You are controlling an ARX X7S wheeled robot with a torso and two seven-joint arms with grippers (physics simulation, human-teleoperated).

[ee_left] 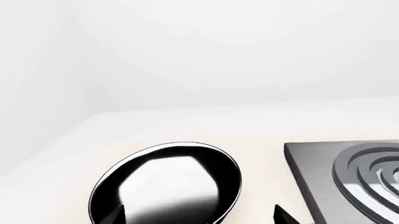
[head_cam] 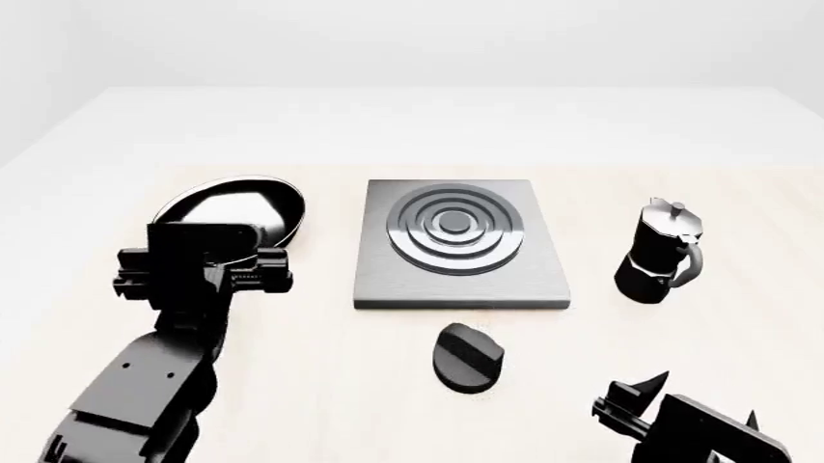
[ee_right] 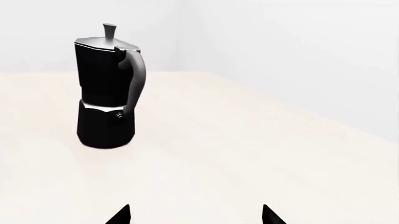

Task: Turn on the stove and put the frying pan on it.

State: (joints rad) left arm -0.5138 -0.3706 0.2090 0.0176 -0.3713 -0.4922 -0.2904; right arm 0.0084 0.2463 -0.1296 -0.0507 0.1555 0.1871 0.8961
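Observation:
The frying pan [head_cam: 238,204], black with a shiny pale inside, lies on the table left of the stove [head_cam: 386,280], a grey square plate with a ring burner [head_cam: 453,227]. The round black knob [head_cam: 466,357] lies in front of the plate. My left gripper [head_cam: 206,253] is open over the pan's near side and hides its handle. In the left wrist view the pan [ee_left: 168,184] is below the left gripper [ee_left: 199,217], one fingertip [ee_left: 115,215] over its inside, the other outside the rim, with the stove [ee_left: 311,182] beside. My right gripper [head_cam: 644,400] is open and empty.
A black moka pot [head_cam: 659,253] stands upright right of the stove; the right wrist view shows the moka pot [ee_right: 106,88] ahead of the right gripper [ee_right: 194,215]. The pale table [head_cam: 322,386] reaches to white walls at the back.

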